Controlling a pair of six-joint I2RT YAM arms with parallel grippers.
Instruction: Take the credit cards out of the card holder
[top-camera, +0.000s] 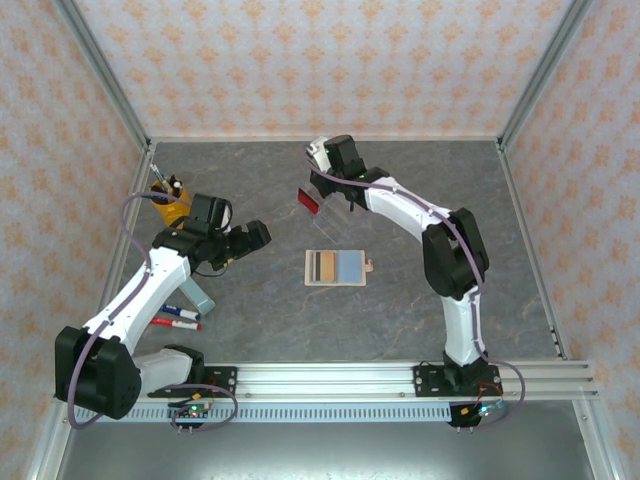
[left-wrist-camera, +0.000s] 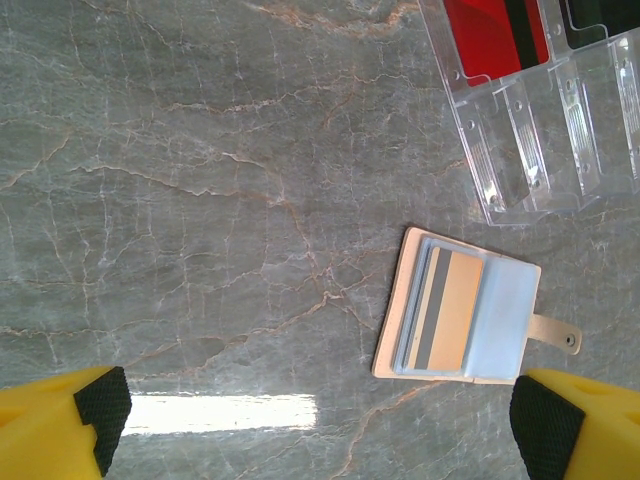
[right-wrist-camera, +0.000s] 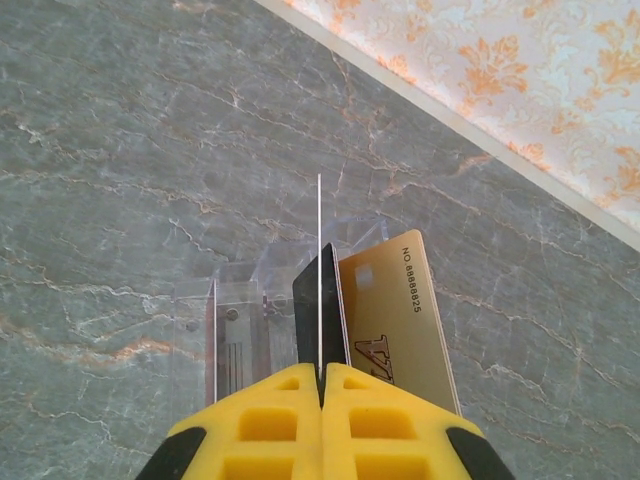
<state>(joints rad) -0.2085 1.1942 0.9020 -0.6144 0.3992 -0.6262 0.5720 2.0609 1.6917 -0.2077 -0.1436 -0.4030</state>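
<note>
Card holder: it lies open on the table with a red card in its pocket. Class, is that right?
Not red. The card in the open card holder is tan with a black band, as the left wrist view shows.

Wallet surroundings: bare grey marble counter (top-camera: 420, 320) on all sides of the open tan bifold wallet (top-camera: 338, 268).
Far side: clear acrylic slotted stand (top-camera: 340, 218), near but apart.
Left claw (left-wrist-camera: 322, 415) path: unobstructed counter.
Left edge: red and blue markers (top-camera: 177, 319), yellow pen cup (top-camera: 172, 210).

Overhead far, wrists close; left shares card holder (top-camera: 350, 266).
</note>
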